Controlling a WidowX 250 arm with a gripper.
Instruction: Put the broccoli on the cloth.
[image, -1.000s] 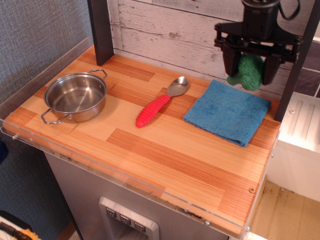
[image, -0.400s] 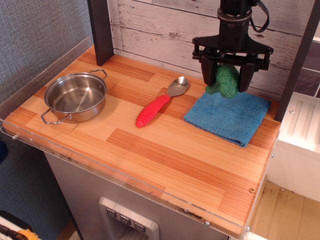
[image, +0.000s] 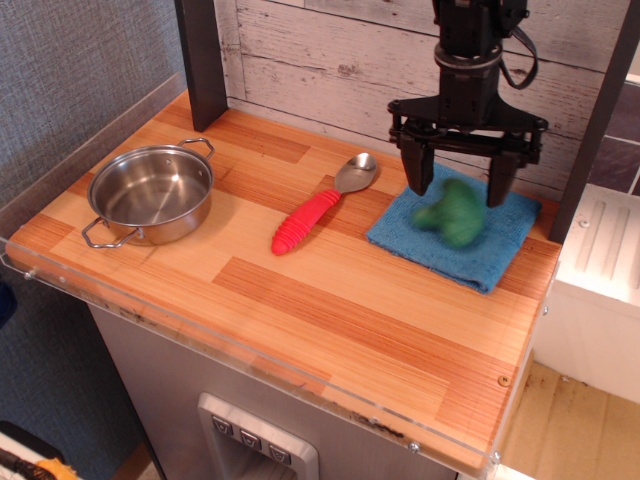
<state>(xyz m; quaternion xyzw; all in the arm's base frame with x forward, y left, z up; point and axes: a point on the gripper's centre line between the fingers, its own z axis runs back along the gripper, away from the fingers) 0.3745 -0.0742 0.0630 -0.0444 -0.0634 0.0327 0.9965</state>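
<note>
The green broccoli (image: 450, 213) shows blurred just over or on the blue cloth (image: 455, 228) at the back right of the wooden table. My black gripper (image: 458, 186) hangs right above it with its fingers (image: 415, 170) spread wide apart and nothing between them. The broccoli is free of the fingers. Whether it rests on the cloth or is still in the air I cannot tell because of the blur.
A steel pot (image: 150, 193) stands at the left of the table. A spoon with a red handle (image: 320, 207) lies in the middle, just left of the cloth. A dark post (image: 202, 60) stands at the back left and a wooden wall runs behind.
The gripper moved left and down over the cloth with the broccoli, then opened. The broccoli dropped out of the fingers toward the cloth.
</note>
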